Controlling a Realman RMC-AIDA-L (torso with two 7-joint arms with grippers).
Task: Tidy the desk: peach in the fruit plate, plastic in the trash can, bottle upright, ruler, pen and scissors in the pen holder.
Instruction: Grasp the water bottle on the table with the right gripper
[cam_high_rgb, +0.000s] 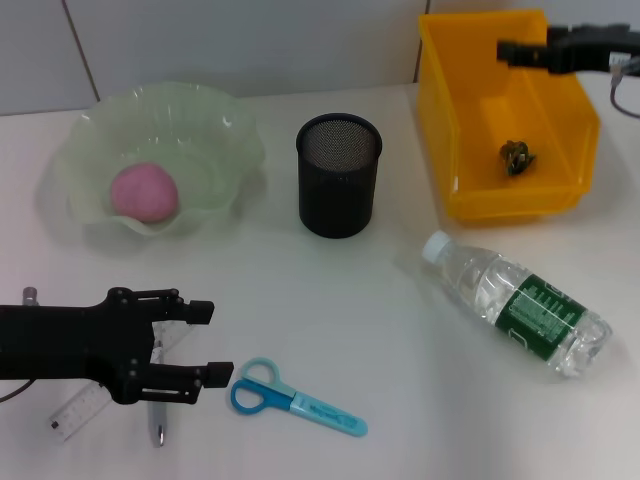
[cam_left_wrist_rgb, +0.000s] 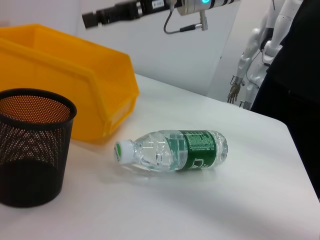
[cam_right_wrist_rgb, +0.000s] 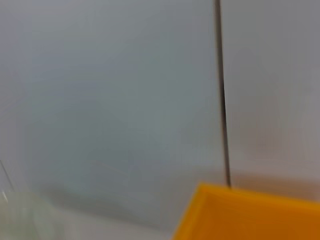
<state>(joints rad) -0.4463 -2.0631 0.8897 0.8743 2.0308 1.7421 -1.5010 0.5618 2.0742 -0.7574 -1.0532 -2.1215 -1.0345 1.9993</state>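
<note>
A pink peach (cam_high_rgb: 143, 191) lies in the pale green fruit plate (cam_high_rgb: 225, 130) at the back left. The black mesh pen holder (cam_high_rgb: 339, 175) stands mid-table and also shows in the left wrist view (cam_left_wrist_rgb: 31, 145). A clear bottle (cam_high_rgb: 515, 303) with a green label lies on its side at the right; it also shows in the left wrist view (cam_left_wrist_rgb: 172, 150). Crumpled plastic (cam_high_rgb: 517, 157) lies in the yellow bin (cam_high_rgb: 470, 110). Blue scissors (cam_high_rgb: 295, 396) lie at the front. My left gripper (cam_high_rgb: 205, 343) is open and empty, just left of the scissors, over a clear ruler (cam_high_rgb: 76, 411) and a pen (cam_high_rgb: 158, 425). My right gripper (cam_high_rgb: 512, 51) hovers over the bin.
The yellow bin (cam_left_wrist_rgb: 75, 85) stands close behind the pen holder on its right. The bottle lies in front of the bin. A white wall runs along the table's back edge. A white humanoid figure (cam_left_wrist_rgb: 250, 60) stands beyond the table's far side.
</note>
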